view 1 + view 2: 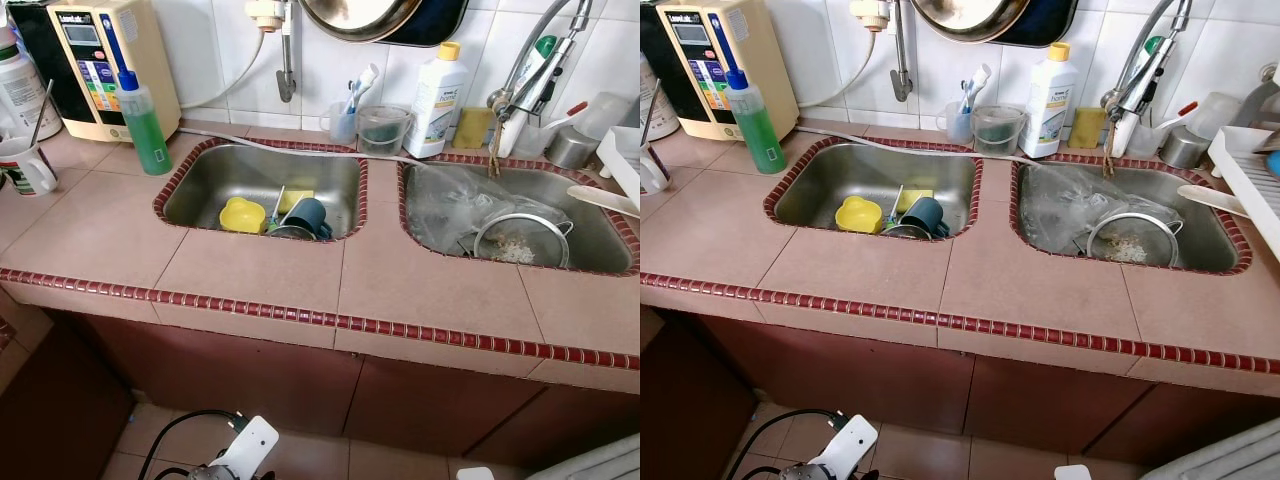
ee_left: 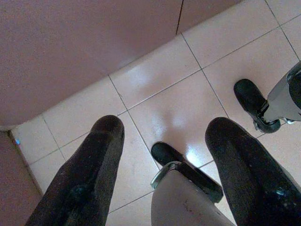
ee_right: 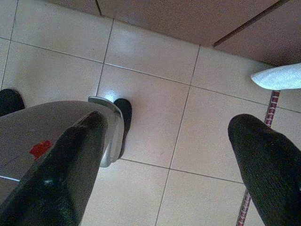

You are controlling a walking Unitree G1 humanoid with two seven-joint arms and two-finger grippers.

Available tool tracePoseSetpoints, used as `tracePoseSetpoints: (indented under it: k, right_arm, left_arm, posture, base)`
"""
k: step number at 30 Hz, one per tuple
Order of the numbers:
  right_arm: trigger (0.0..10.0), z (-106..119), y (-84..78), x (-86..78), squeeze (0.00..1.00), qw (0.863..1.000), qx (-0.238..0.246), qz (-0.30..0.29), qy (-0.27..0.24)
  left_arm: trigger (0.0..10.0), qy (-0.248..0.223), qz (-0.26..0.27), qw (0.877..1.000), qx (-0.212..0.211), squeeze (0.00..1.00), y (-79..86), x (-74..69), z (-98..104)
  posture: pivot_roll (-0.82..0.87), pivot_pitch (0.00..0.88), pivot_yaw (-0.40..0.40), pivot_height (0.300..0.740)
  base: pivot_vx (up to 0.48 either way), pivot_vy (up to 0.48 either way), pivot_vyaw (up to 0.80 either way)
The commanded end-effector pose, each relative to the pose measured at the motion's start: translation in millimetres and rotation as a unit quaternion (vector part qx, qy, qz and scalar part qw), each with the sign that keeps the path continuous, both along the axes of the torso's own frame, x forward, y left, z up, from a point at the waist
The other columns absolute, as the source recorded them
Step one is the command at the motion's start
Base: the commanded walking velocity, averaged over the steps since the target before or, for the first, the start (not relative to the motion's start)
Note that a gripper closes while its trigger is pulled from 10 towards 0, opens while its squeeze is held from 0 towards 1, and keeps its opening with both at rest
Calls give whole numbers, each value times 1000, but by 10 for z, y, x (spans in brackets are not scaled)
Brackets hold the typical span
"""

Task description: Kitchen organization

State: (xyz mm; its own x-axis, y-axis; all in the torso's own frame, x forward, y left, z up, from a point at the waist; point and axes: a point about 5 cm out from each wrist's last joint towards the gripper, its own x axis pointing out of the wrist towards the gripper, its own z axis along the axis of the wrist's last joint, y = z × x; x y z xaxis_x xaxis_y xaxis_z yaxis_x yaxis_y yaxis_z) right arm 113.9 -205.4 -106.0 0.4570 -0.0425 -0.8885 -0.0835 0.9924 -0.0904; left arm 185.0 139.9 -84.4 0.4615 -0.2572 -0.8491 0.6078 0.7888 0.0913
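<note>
Your work lies in the two sinks set in the tiled counter (image 1: 250,275). The left sink (image 1: 200,195) holds a yellow cup (image 1: 242,215), a dark blue cup (image 1: 308,215) leaning just beside it, and a yellow sponge (image 1: 296,198) behind them. The right sink (image 1: 590,235) holds a metal strainer (image 1: 520,240) with bits of residue in it, partly resting on a crumpled clear bag (image 1: 450,200).

Behind the sinks you have a white bottle (image 1: 436,100) with a yellow cap, a clear jug (image 1: 382,128) and a cup of toothbrushes (image 1: 345,118) against the wall. A green soap bottle (image 1: 145,125) stands at the left sink's far left corner, next to a beige appliance (image 1: 100,65). A mug (image 1: 25,165) sits at the counter's left edge. The tap (image 1: 530,70) hangs over the right sink, with a dish rack (image 1: 1250,180) off to the right.

Both arms hang low in front of the cabinet. Your left gripper (image 2: 164,169) points at the floor tiles (image 2: 174,103), fingers apart and holding nothing. Your right gripper (image 3: 164,165) does the same, fingers spread wide above the floor.
</note>
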Motion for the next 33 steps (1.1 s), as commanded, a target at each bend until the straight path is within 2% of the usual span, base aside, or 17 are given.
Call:
tracePoseSetpoints:
  k: [1, 33]
  right_arm:
    - [10000, -67, 174, -146, 0, 999, 37, -9, 27]
    - [10000, -52, 202, -69, 0, 999, 41, -16, 17]
  left_arm:
    - [10000, 29, 2, 999, 38, 0, 88, -200, -102]
    - [10000, 29, 6, 999, 35, 0, 81, -159, -86]
  posture:
    - [-191, 0, 26, 740]
    - [-186, 0, 26, 740]
  base:
    - [0, 0, 0]
    - [0, 0, 0]
